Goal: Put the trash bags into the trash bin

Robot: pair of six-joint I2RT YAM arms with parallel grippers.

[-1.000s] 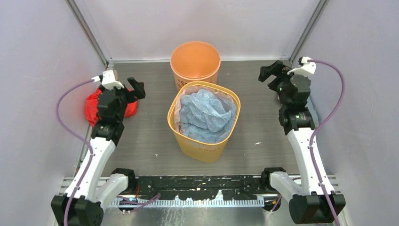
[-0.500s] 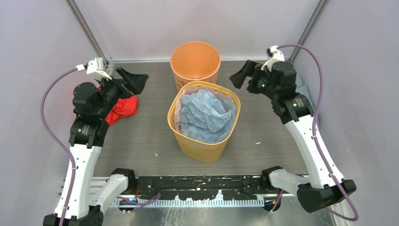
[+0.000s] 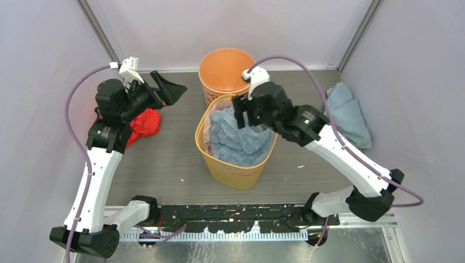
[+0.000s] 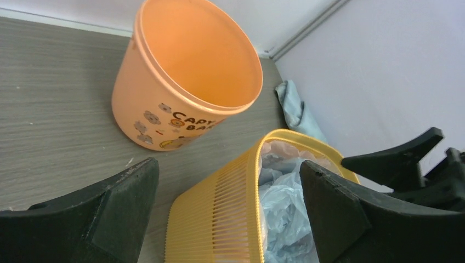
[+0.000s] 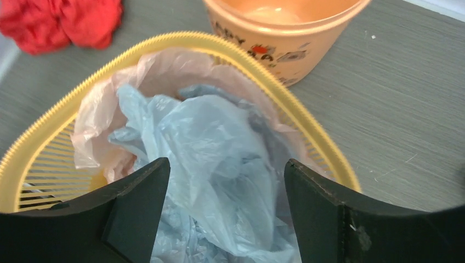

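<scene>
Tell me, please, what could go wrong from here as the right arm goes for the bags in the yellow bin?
The right gripper, jaws open, straddles blue bags bunched with a pinkish bag; it may pinch only a thin fold that slips.
The yellow bin looks light and stands close by the orange trash bin; pulling could tip it.
The left gripper hovers open near that bin, so the arms might clash there.
</scene>
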